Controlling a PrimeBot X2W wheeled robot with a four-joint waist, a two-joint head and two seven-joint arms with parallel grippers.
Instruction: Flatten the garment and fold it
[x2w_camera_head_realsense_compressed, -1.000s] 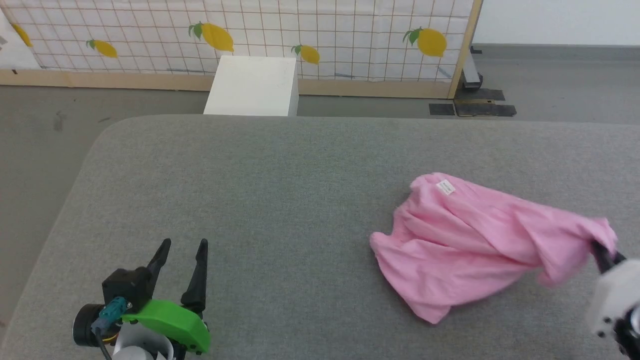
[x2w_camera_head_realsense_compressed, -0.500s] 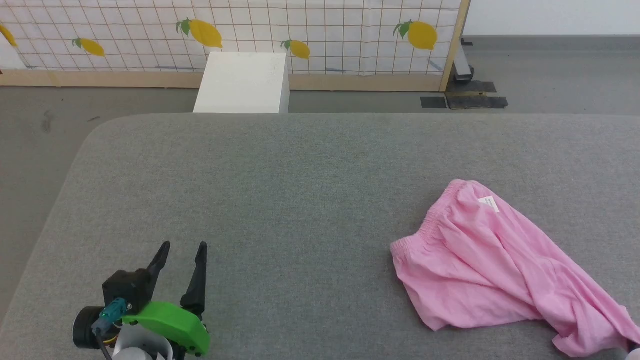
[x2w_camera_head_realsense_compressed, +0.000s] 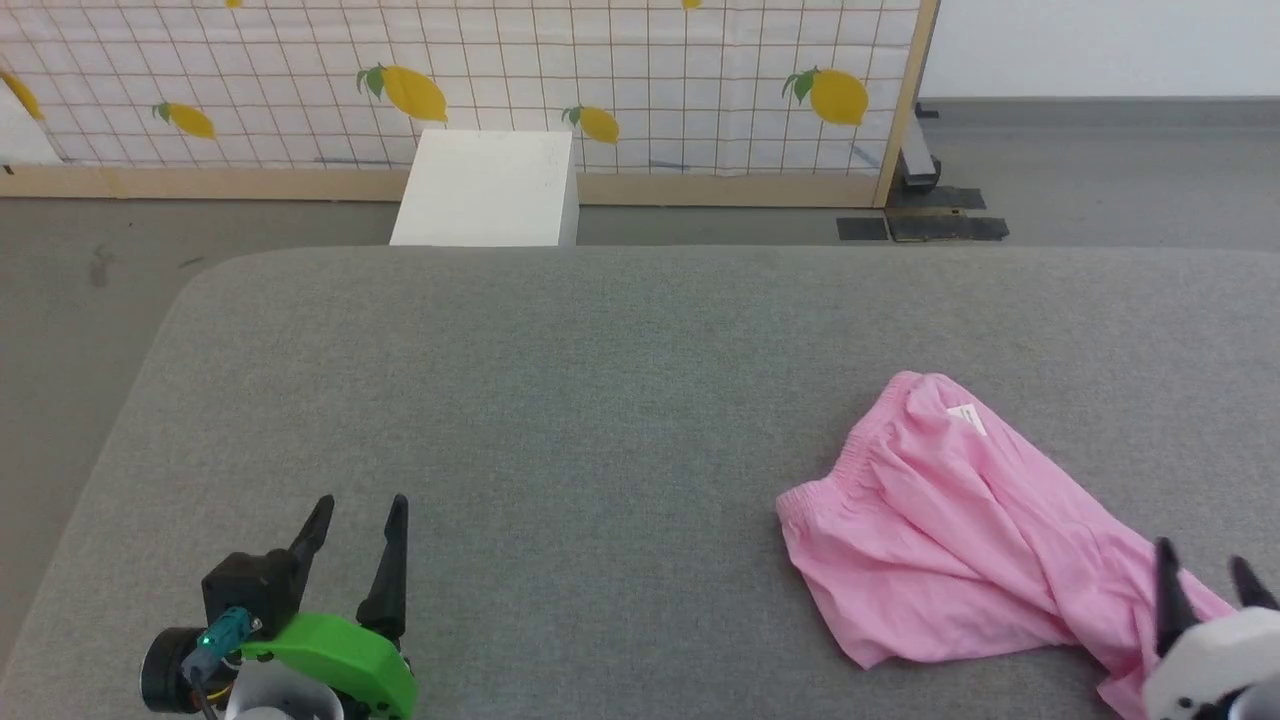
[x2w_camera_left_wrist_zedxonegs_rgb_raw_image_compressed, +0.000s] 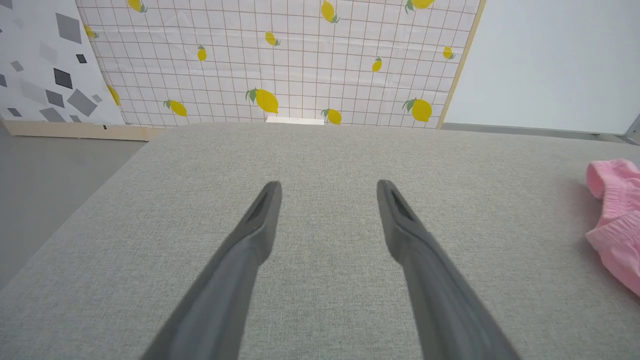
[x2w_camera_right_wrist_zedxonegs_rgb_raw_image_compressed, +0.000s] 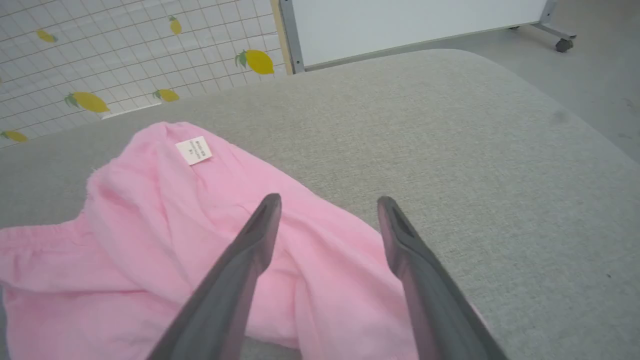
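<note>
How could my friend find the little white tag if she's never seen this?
Start at the big grey cushion. On its right side lies a crumpled pink garment. The tag sits near its far edge, the only white patch on the pink.

This looks like a robot test room, not a home. A big grey padded table (x2w_camera_head_realsense_compressed: 600, 400) stands on a bare grey floor (x2w_camera_head_realsense_compressed: 80, 250). Behind it is a standing screen (x2w_camera_head_realsense_compressed: 650, 80) with a wooden frame and a cloth with yellow lemons on it. Dark patches (x2w_camera_head_realsense_compressed: 945, 228) lie on the floor by its foot. A white board (x2w_camera_right_wrist_zedxonegs_rgb_raw_image_compressed: 400, 25) stands on little wheels. A plain white box (x2w_camera_head_realsense_compressed: 485, 190) sits by the screen. The robot's left gripper (x2w_camera_head_realsense_compressed: 361, 502) hangs over the table.
</note>
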